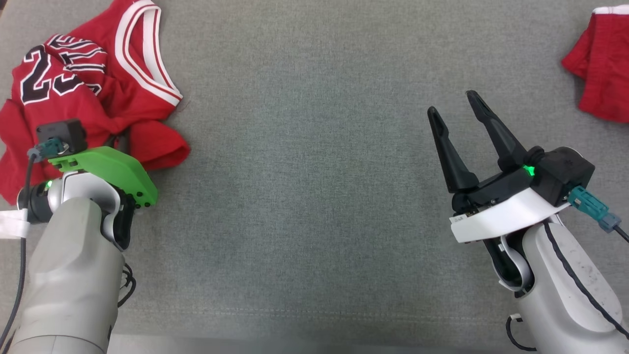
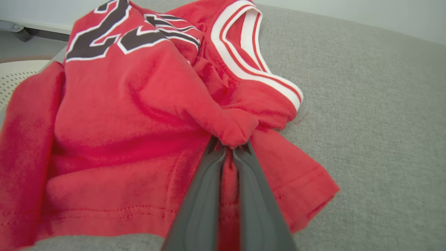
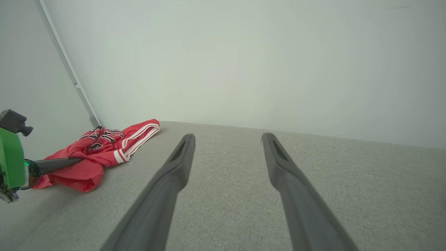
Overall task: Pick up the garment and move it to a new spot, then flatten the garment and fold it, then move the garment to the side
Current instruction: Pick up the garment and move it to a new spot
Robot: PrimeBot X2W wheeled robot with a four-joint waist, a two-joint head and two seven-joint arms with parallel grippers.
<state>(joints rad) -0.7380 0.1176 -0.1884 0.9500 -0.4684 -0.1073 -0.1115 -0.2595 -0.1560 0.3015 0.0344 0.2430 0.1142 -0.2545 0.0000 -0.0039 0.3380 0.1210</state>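
My left gripper (image 2: 230, 148) is clamped on a fold of the crumpled red fabric jersey (image 2: 122, 115) — I should lift slowly, vertically; right gripper (image 1: 452, 102) idle, fingers apart.

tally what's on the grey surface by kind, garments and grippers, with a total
red garments: 2, the jersey bunched at the left, and a second red garment at the far right edge
grippers: 2, the left gripper with its jaws shut on a fold of the jersey, and the right gripper with its jaws open and holding nothing
total: 4
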